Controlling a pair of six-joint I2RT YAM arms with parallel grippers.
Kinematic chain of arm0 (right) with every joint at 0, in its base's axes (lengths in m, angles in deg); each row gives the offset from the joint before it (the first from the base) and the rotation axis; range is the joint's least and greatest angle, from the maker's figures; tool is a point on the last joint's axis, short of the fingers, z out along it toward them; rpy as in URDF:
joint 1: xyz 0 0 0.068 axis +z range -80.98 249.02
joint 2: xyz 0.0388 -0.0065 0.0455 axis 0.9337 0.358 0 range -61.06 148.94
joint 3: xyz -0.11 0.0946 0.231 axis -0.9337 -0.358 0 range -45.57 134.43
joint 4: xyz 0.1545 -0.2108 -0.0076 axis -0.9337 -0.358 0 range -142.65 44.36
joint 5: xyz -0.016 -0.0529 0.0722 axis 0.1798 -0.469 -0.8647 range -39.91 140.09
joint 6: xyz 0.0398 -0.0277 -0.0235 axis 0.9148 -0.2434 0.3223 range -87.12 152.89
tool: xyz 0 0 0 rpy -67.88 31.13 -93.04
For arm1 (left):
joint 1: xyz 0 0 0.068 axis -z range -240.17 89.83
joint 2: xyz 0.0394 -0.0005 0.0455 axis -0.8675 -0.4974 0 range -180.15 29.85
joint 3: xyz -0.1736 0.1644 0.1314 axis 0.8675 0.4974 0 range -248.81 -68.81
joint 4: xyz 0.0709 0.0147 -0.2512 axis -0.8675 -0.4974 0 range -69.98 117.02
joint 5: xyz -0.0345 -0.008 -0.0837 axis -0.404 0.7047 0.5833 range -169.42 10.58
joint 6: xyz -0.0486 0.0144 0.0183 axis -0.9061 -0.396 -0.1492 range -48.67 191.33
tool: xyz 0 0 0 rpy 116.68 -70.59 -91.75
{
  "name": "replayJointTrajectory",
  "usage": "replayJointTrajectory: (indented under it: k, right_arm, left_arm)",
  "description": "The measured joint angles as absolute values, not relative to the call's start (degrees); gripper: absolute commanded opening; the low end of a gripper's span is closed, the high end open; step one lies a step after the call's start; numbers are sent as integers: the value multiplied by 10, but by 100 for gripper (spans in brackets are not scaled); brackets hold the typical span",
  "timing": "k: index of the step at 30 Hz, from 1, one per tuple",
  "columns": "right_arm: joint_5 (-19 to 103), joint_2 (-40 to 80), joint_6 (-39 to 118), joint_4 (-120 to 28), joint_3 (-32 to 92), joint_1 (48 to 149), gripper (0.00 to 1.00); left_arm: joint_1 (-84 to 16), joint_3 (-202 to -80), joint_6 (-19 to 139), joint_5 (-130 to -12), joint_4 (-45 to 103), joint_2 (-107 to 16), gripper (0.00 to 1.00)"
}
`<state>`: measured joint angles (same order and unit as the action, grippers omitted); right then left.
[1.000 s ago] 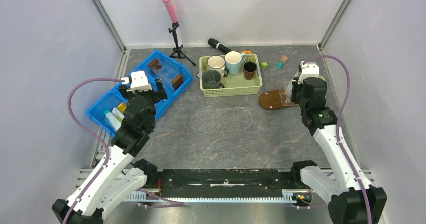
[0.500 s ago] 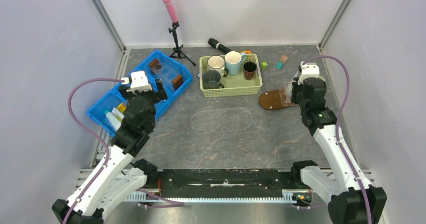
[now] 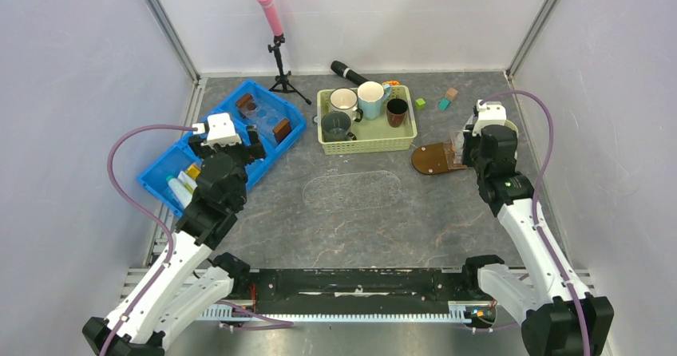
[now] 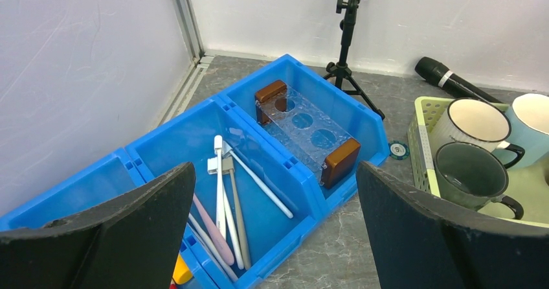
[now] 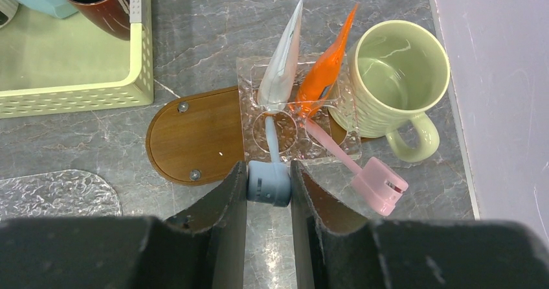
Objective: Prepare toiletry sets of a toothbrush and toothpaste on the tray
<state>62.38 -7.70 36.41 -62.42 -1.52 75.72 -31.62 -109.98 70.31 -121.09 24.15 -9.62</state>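
Note:
The dark-brown wooden tray (image 5: 194,133) lies right of the green basket; it also shows in the top view (image 3: 429,160). A clear holder (image 5: 252,88) sits on it with an orange toothpaste tube (image 5: 327,75), a grey-white tube (image 5: 285,59) and a pink capped toothbrush (image 5: 375,182). My right gripper (image 5: 268,180) is shut on the capped head of a blue toothbrush (image 5: 272,143), whose stem stands in a holder hole. My left gripper (image 4: 272,237) is open and empty above the blue bin (image 4: 194,127), over several loose toothbrushes (image 4: 226,198). A yellow tube end (image 4: 181,273) peeks from the near compartment.
A pale green mug (image 5: 398,75) stands at the tray's right end. The green basket (image 3: 367,136) holds several mugs. A second clear holder (image 4: 307,127) lies in the bin. A clear oval plate (image 3: 351,190) lies mid-table. A mic tripod (image 3: 279,61), black microphone (image 3: 349,73) and small blocks (image 3: 444,100) stand at the back.

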Motion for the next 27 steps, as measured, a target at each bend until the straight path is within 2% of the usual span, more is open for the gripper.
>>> replayJointTrajectory:
  k: [20, 27]
  right_arm:
    - [623, -89, 364, -627, -14, 757, 54]
    - [623, -99, 361, -643, 15, 757, 56]
  left_arm:
    - [-316, -1100, 703, -1210, 242, -92, 100]
    - [-319, -1100, 703, -1208, 242, -92, 100]
